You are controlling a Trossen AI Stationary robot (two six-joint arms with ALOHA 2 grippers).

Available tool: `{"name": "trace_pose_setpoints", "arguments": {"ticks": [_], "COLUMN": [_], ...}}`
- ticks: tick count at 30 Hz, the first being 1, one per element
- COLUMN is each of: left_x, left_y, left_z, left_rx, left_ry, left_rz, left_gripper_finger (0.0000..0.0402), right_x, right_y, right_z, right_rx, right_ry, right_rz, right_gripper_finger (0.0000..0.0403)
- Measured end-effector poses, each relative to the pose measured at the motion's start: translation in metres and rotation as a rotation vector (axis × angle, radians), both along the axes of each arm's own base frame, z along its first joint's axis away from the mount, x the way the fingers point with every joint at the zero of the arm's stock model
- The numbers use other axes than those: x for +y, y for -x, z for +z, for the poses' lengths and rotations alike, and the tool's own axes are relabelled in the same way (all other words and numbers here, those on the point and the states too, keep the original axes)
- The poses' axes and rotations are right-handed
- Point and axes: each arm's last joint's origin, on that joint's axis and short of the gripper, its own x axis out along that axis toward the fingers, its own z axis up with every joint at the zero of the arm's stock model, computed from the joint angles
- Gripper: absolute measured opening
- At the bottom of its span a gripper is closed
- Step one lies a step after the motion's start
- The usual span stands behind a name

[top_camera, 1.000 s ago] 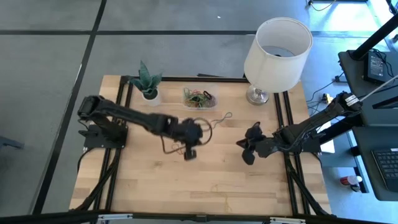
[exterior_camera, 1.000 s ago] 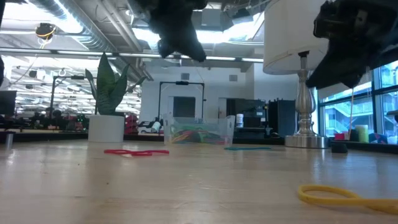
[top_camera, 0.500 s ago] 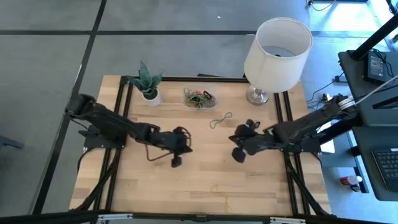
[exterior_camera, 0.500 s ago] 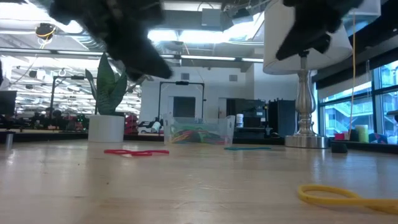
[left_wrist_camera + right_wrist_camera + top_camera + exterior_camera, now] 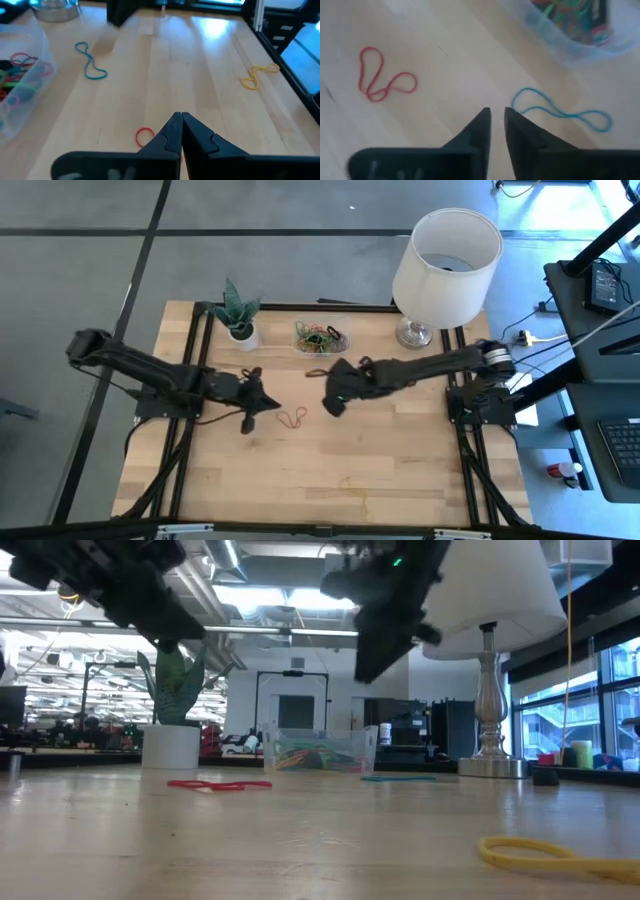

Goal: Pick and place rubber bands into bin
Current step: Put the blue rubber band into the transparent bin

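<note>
The clear bin (image 5: pixel 322 337) stands at the table's far edge with several coloured rubber bands in it. Three loose bands lie flat on the wood: a red one (image 5: pixel 292 418), a teal one (image 5: pixel 560 110) and a yellow one (image 5: pixel 259 76) near the front edge. My right gripper (image 5: pixel 497 120) hovers above the table between the red and teal bands, its fingers a narrow gap apart with nothing between them. My left gripper (image 5: pixel 181 122) is shut and empty, above the table just left of the red band (image 5: pixel 145 135).
A small white plant pot (image 5: pixel 240 332) stands left of the bin and a lamp (image 5: pixel 445 255) at the far right corner. Bare wood lies open across the table's middle and front.
My left gripper has drawn back toward the table's left edge and sunk a little, uncovering the red band, which has stayed where it was. My right gripper has swept from the right side toward the table's middle, over the teal band, tipping further downward.
</note>
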Motion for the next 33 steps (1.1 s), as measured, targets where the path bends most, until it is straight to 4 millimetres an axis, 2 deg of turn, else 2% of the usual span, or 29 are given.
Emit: {"name": "trace_pose_setpoints", "arguments": {"ticks": [3,9,16,22,25,30,33], "left_x": [0.002,0.006,0.009,0.01,0.01,0.01,0.01], "left_y": [0.011,0.028,0.04,0.045,0.046,0.047,0.047], "left_z": [0.002,0.007,0.009,0.009,0.008,0.007,0.006], "left_rx": [-0.032,-0.051,-0.04,-0.021,-0.006,0.001,0.01], "left_ry": [-0.019,-0.049,-0.072,-0.075,-0.075,-0.073,-0.074], "left_rz": [-0.008,-0.019,-0.032,-0.034,-0.039,-0.048,-0.048], "left_gripper_finger": [0.0002,0.0001,0.0001,0.0002,0.0002,0.0002,0.0002], "right_x": [-0.016,-0.048,-0.068,-0.074,-0.074,-0.071,-0.067], "right_y": [-0.016,-0.028,-0.034,-0.039,-0.041,-0.04,-0.038], "right_z": [-0.015,-0.053,-0.083,-0.107,-0.116,-0.116,-0.106], "right_rx": [0.034,0.108,0.153,0.19,0.207,0.212,0.197], "right_ry": [-0.078,-0.221,-0.26,-0.26,-0.262,-0.256,-0.262], "right_rz": [-0.053,-0.203,-0.296,-0.317,-0.317,-0.31,-0.303], "right_gripper_finger": [0.0089,0.0137,0.0147,0.0129,0.0105,0.0016,0.0009]}}
